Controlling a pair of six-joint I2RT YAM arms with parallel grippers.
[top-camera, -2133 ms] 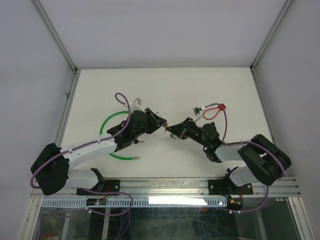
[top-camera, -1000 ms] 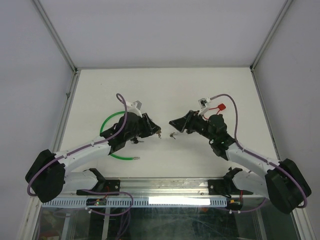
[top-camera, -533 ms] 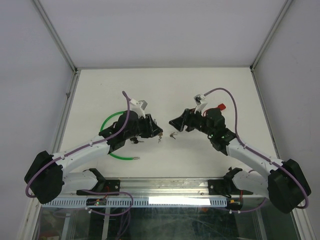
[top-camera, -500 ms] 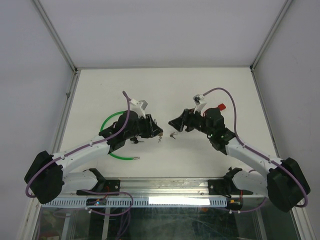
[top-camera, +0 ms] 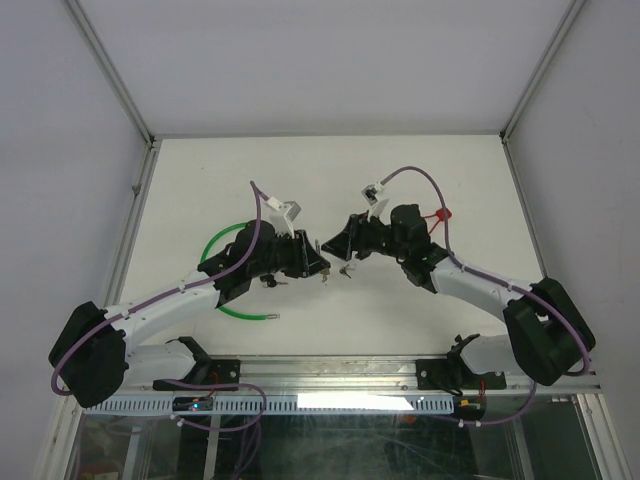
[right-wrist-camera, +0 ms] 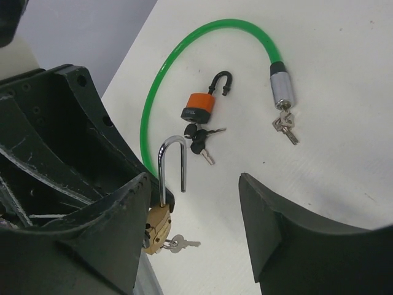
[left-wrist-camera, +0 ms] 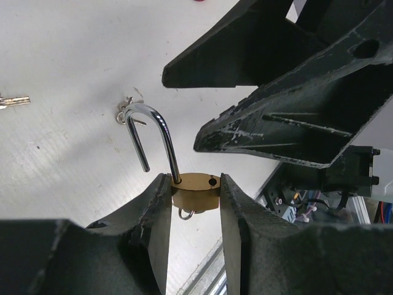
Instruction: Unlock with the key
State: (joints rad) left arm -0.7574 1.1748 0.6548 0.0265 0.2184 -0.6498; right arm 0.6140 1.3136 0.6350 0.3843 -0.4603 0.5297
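- Brass padlock (left-wrist-camera: 195,183), steel shackle (left-wrist-camera: 153,135) standing free at one end, sits clamped in the left pincer (top-camera: 318,262) above the worktop (top-camera: 400,180).
- Key (right-wrist-camera: 178,244) juts from its underside.
- Right pincer (right-wrist-camera: 195,184) gapes empty, just beside the padlock.

A white table (top-camera: 330,170) stands enclosed by plain pale grey walls (top-camera: 320,60).

right-wrist view | padlock (right-wrist-camera: 158,224) lower left, between left gripper (top-camera: 321,266) fingers | cable (right-wrist-camera: 236,21) arched across top | second padlock (right-wrist-camera: 199,107) inside arch | keys (right-wrist-camera: 286,126) below cable's right end
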